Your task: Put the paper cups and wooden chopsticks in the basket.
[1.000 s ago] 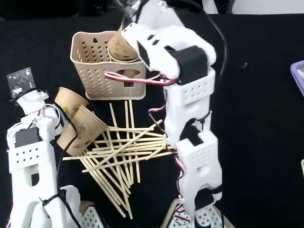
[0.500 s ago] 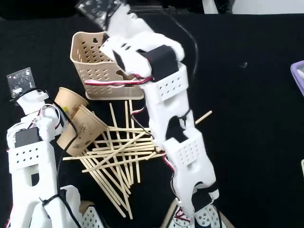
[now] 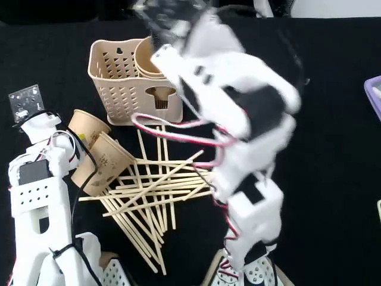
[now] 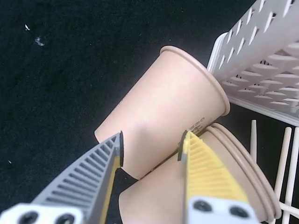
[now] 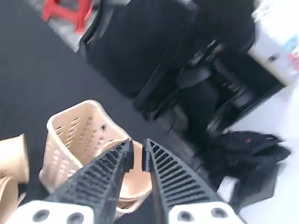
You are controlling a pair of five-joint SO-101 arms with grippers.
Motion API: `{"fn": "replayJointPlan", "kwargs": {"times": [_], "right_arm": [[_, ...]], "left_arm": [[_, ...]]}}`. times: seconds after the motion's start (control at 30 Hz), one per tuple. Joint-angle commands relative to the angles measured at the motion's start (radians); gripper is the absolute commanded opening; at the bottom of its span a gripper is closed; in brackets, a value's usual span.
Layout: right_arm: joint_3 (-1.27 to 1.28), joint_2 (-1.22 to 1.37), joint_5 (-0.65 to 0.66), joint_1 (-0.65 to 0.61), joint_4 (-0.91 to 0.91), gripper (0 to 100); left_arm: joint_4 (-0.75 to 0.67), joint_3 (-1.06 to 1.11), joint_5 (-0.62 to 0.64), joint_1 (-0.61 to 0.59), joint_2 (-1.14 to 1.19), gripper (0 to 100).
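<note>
Soft even light, no glare; black table (image 3: 333, 179) eats shadows. Motion blur smears the right arm (image 3: 238, 107); right wrist view's blurry too.

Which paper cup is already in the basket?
The upright cup inside the basket, mouth up. The other two, the rear side-lying cup and front side-lying cup, lie on the table beside the chopsticks.

Right arm (image 3: 238, 113) back rightward and higher, off the basket (image 3: 119, 95); paper cup (image 3: 146, 59) inside exposed again.
</note>
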Motion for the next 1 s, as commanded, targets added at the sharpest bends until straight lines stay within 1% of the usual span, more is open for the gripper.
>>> {"fn": "replayJointPlan", "kwargs": {"times": [0.0, 0.1, 0.17, 0.23, 0.33, 0.47, 0.57, 0.63, 0.8, 0.87, 0.97], "right_arm": [[-0.035, -0.154, -0.009, 0.031, 0.035, 5.0], [0.022, -0.289, -0.009, 0.032, 0.037, 5.0], [0.145, -0.400, -0.014, 0.032, 0.037, 5.0], [0.337, -0.526, -0.049, 0.031, 0.035, 5.0], [0.699, -0.716, -0.080, 0.028, 0.032, 5.1], [1.153, -0.970, -0.077, 0.029, 0.002, 5.1], [1.474, -1.158, -0.072, 0.048, -0.040, 5.1], [1.713, -1.276, -0.071, 0.069, -0.094, 5.1], [2.327, -1.534, -0.080, 0.126, -0.347, 5.1], [2.545, -1.629, -0.080, 0.133, -0.462, 5.1], [2.783, -1.747, -0.080, 0.132, -0.591, 5.1]], "left_arm": [[-0.014, -0.010, 0.005, -0.012, -0.026, 22], [0.000, -0.016, 0.002, -0.012, -0.026, 22], [0.040, -0.047, 0.002, -0.012, -0.026, 22], [0.100, -0.088, 0.005, -0.012, -0.026, 22], [0.169, -0.137, 0.006, -0.010, -0.026, 22], [0.230, -0.182, 0.000, -0.010, -0.026, 23], [0.313, -0.246, 0.000, -0.007, -0.026, 23], [0.381, -0.302, 0.002, -0.001, -0.025, 23], [0.493, -0.412, 0.008, 0.019, -0.012, 23], [0.505, -0.414, 0.008, 0.059, -0.012, 23], [0.499, -0.390, 0.040, 0.163, -0.012, 23]]}}
